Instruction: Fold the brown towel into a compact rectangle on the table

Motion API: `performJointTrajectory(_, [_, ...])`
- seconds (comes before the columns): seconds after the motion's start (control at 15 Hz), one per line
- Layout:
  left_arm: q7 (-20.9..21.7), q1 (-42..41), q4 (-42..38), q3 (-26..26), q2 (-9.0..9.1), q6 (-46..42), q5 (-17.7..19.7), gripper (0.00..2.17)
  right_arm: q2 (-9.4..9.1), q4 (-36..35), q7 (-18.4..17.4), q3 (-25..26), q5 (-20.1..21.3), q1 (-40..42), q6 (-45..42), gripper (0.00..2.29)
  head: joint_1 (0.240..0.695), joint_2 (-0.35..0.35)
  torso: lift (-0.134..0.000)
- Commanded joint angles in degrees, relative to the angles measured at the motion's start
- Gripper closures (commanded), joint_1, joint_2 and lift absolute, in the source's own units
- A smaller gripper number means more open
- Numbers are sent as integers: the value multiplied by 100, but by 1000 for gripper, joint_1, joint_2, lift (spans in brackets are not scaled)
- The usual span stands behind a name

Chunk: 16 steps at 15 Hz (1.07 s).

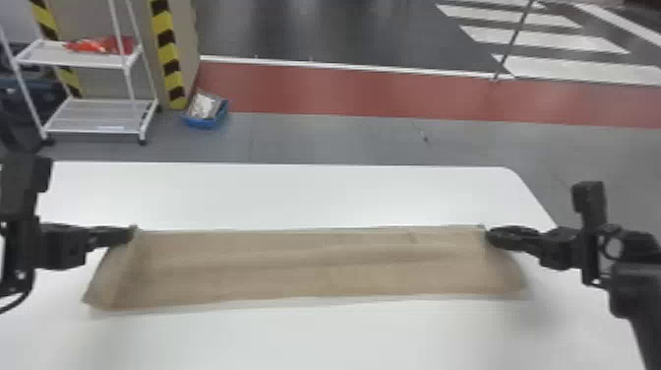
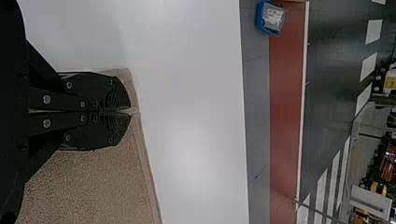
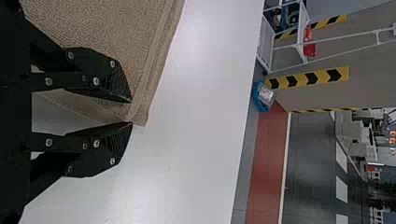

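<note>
While the left tool point(image 1: 131, 234) pinches a brown towel point(image 1: 315, 265) corner, the right tool point(image 1: 489, 236) gapes at another.

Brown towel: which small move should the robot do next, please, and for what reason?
Probably close the right gripper on the brown towel: its fingers stand apart, with the far right corner at their tips, while the left gripper is shut at the far left corner. Both corners held could then allow an even fold.
</note>
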State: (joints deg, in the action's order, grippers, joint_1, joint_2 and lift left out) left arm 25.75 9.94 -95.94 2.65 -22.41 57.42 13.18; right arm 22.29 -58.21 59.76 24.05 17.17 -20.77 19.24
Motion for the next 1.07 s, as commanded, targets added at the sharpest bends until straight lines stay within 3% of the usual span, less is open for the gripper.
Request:
performJointTrajectory(0.0, [0, -36, -39, 8, 0, 2, 9, 1204, -5, -147, 18, 73, -47, 74, 41, 1204, 695, -158, -124])
performJointTrajectory(0.27, [0, -54, -144, 25, 0, 142, 18, 1204, -5, -411, 36, 108, -118, 170, 217, 1210, 695, -164, -124])
performJointTrajectory(0.33, [0, -54, -144, 25, 0, 142, 18, 1204, -14, -437, 1, 117, -118, 179, 235, 1126, 695, -165, -124])
performJointTrajectory(0.4, [0, -54, -144, 25, 0, 142, 9, 1204, -23, -446, -17, 117, -100, 179, 217, 522, 695, -166, -124])
performJointTrajectory(0.47, [0, -54, -144, 25, 0, 142, 0, 1204, -23, -437, -69, 82, -30, 161, 217, 336, 695, -168, -124])
performJointTrajectory(0.6, [0, -54, -144, 16, 0, 142, 0, 1204, -23, -253, -236, 29, 5, 117, 129, 333, 695, -169, -124])
performJointTrajectory(1.0, [9, -54, -135, 16, -9, 125, -9, 1204, -23, 64, -236, -59, 49, 3, -46, 340, 695, -168, -124])
